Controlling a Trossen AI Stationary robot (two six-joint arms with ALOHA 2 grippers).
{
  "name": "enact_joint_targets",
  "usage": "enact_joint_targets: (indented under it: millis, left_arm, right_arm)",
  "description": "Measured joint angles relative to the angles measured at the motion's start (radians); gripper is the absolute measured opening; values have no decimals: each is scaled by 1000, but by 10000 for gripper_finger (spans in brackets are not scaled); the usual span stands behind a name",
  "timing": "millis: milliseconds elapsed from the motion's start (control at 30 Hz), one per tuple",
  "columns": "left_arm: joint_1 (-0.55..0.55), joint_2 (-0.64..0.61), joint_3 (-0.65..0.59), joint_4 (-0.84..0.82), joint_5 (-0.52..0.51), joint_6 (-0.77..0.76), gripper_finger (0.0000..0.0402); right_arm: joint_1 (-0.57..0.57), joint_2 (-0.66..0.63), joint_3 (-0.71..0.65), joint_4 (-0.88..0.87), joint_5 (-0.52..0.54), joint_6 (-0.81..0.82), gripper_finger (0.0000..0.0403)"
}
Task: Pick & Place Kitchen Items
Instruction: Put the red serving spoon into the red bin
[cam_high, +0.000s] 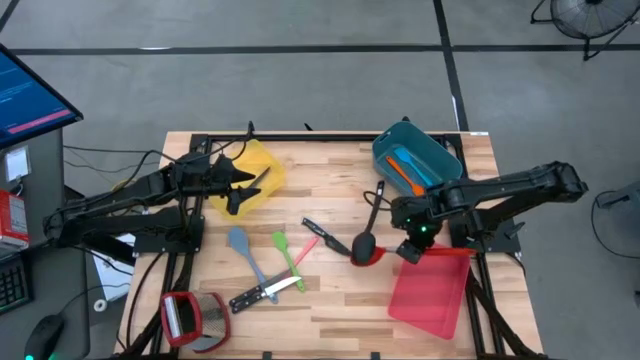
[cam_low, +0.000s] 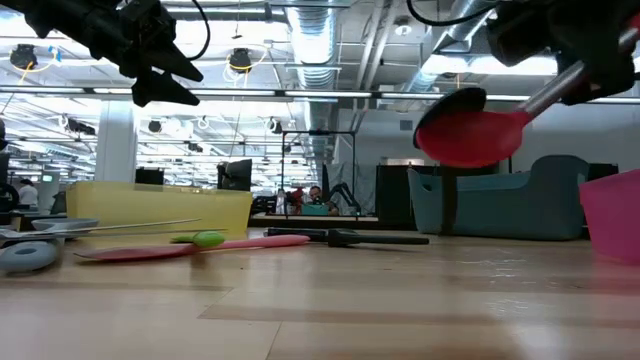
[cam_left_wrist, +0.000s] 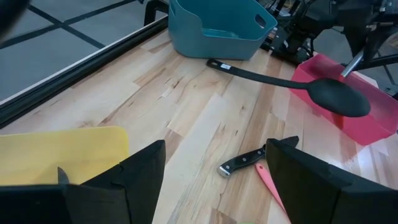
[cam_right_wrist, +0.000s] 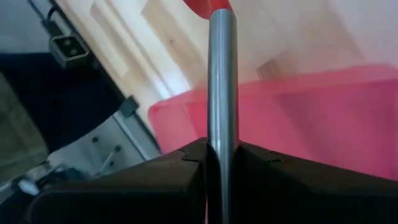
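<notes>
My right gripper is shut on a red spoon with a metal handle, held above the table beside the red bin. A black ladle has its bowl right by the red head; I cannot tell whether they touch. My left gripper is open and empty, up in the air by the yellow bin. On the table lie a grey-blue spoon, a green spatula, a pink spatula and two black-handled knives. My right gripper pinches the spoon's metal handle between its two fingers. The fingers come from the table's right side, and the handle runs on to the right from them, back along the arm. The spoon is lifted clear and tilted, its red head lower than the handle.
A teal bin with orange and blue utensils stands at the back right. A red-framed grey flat object lies at the near left corner. Bare wood shows in the table's near middle.
</notes>
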Motion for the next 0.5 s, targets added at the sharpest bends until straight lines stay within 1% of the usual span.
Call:
enact_joint_targets:
  millis: [267, 333, 500]
  left_arm:
    - [0, 0, 0, 0, 0, 0, 257]
    - [0, 0, 0, 0, 0, 0, 257]
    - [0, 0, 0, 0, 0, 0, 257]
  right_arm:
    - [18, 0, 0, -7, -205, 17, 39]
    - [31, 0, 0, -27, -226, 22, 39]
    - [82, 0, 0, -93, -240, 32, 39]
